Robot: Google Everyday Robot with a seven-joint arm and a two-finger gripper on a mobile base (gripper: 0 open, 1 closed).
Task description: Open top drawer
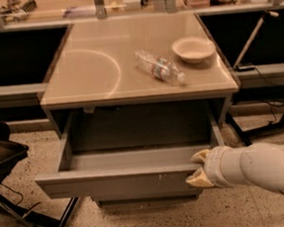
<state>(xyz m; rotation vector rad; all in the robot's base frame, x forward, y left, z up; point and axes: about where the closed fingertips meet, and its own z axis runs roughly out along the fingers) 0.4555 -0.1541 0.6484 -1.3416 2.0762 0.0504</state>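
The top drawer (118,182) is pulled well out from under the beige table; its flat grey front has small white scratch marks right of centre, and the plain grey box inside holds nothing. My gripper (198,168) is at the right end of the drawer front. One yellowish fingertip (200,155) is inside the drawer and the other is in front of the panel, so the front's top edge sits between them. My white arm (256,167) comes in from the right.
On the tabletop (89,75) lie a clear plastic bottle (160,68) on its side and a white bowl (193,49). A narrower drawer front (144,199) shows below. A dark chair (1,152) stands at the left, and table legs and cables (262,125) are at the right.
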